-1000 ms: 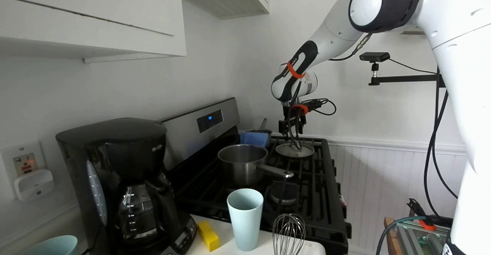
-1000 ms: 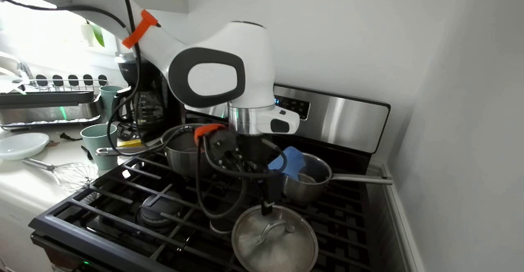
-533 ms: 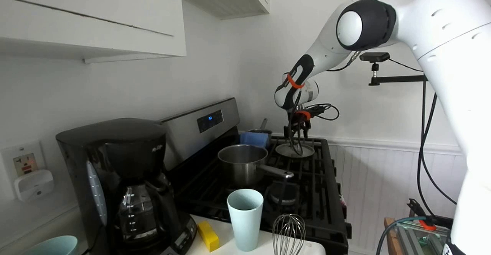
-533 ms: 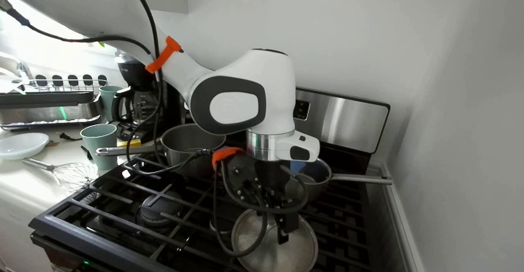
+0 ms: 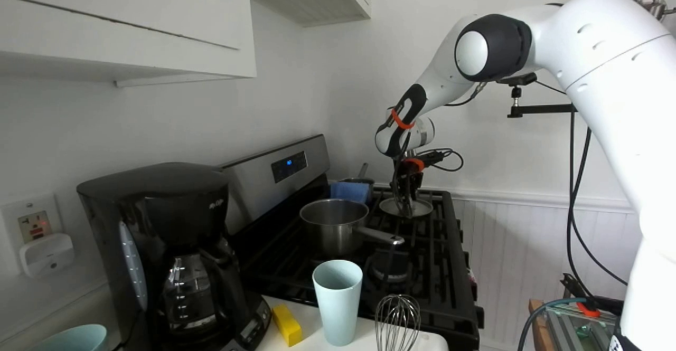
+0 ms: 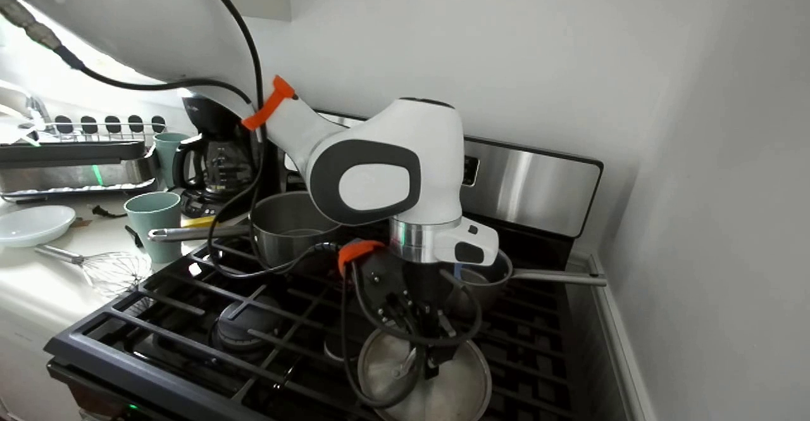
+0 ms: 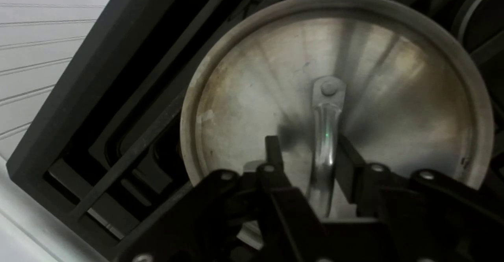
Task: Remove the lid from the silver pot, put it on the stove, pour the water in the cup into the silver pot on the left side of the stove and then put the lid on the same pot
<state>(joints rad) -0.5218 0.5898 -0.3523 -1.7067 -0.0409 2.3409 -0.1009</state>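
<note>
1 lid [image 6: 459, 386] on stove [image 6: 145, 375], btm ctr in an exterior view. Gripper [image 7: 310, 151]: 2 fingers [image 7: 350, 171] apart, 1 per side of its handle [image 7: 326, 140]; contact hard to tell. Silver pot [image 6: 285, 247] ctr-left + 2nd pot [image 6: 490, 274] ctr-right. Left: cup [image 6: 155, 234], 1 whisk [image 6: 114, 272], 2nd cup [image 6: 169, 155] behind.

This is a kitchen: a black stove [image 5: 441, 266], a coffee maker [image 5: 174, 224] just beside it on the counter [image 6: 31, 291], a whisk [image 5: 398, 319] lying near the stove, white cabinets [image 5: 127, 31] higher than the stove. Well apart from it stand a dish rack [image 6: 73, 153] and, washed out by glare, perhaps a faucet [image 6: 39, 111].
</note>
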